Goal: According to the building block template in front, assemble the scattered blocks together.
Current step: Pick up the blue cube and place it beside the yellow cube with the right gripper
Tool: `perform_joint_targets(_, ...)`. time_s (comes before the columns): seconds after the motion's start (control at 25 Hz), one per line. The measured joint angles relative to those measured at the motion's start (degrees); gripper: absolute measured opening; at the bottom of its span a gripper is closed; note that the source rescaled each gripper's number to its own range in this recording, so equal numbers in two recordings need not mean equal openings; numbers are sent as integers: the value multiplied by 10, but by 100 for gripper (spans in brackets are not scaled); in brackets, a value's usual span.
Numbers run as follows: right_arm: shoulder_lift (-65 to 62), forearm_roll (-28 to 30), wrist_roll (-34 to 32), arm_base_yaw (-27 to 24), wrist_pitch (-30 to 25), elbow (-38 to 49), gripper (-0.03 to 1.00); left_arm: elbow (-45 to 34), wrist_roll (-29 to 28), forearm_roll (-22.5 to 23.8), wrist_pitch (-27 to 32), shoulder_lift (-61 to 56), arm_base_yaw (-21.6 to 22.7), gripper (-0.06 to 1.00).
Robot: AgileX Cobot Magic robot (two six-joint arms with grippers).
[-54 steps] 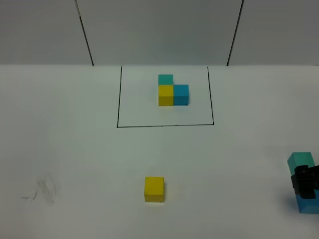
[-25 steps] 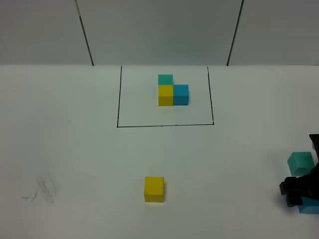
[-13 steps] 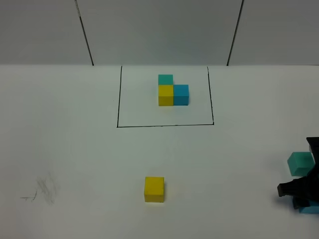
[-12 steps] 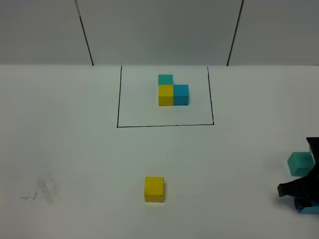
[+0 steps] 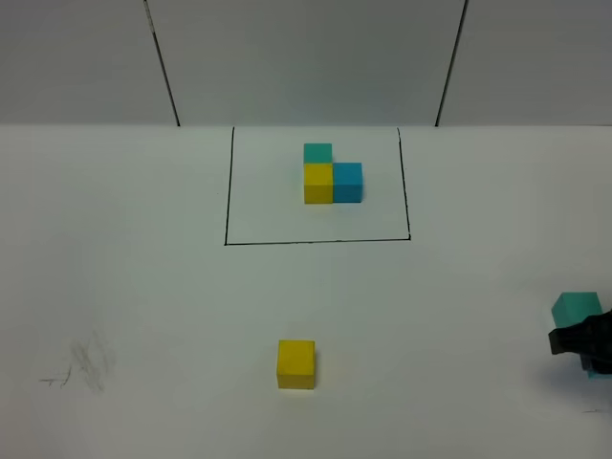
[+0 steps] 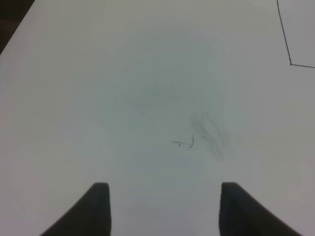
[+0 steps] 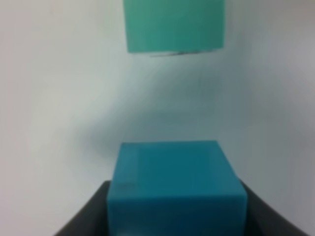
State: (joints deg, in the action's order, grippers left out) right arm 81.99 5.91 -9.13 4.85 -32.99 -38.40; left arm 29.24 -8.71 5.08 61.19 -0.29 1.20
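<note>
The building block template (image 5: 330, 177), a teal-green, yellow and blue cluster, stands inside the black drawn rectangle (image 5: 316, 241) at the back. The scattered yellow cube (image 5: 295, 363) sits alone at front centre. The teal-green cube (image 5: 577, 306) sits at the far right, also in the right wrist view (image 7: 173, 24). My right gripper (image 5: 585, 344) (image 7: 177, 201) is shut on the blue cube (image 7: 177, 172), just in front of the teal-green cube; the exterior view mostly hides the blue cube. My left gripper (image 6: 165, 206) is open and empty over bare table, out of the exterior view.
The white table (image 5: 143, 287) has a faint pencil scribble (image 5: 81, 368) at the front left, also under the left gripper (image 6: 204, 137). A corner of the black rectangle (image 6: 290, 63) shows in the left wrist view. A grey panelled wall (image 5: 306, 57) stands behind.
My right gripper came down around the blue cube, closed on it, and has now shifted back toward the teal-green cube with it. The yellow cube and template have not moved.
</note>
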Motion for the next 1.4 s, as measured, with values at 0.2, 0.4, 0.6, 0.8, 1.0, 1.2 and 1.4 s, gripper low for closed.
perform_joint_targets(0.2, -78, -12, 138, 79, -87, -41, 25, 0, 0, 0, 0, 0, 0, 11)
perform_joint_targets(0.4, -59, -68, 341, 167, -159, -117, 25, 0, 0, 0, 0, 0, 0, 11)
perform_joint_targets(0.6, 35, -76, 465, 223, -186, -187, 25, 0, 0, 0, 0, 0, 0, 11)
perform_joint_targets(0.8, 152, -36, 509, 280, -198, -280, 25, 0, 0, 0, 0, 0, 0, 11)
perform_joint_targets(1.0, 249, -18, 540, 331, -199, -360, 25, 0, 0, 0, 0, 0, 0, 11)
perform_joint_targets(1.2, 299, -28, 562, 358, -197, -385, 25, 0, -1, 2, 0, 0, 0, 11)
perform_joint_targets(1.4, 303, -42, 528, 369, -192, -387, 25, 0, 0, 18, 0, 0, 0, 11)
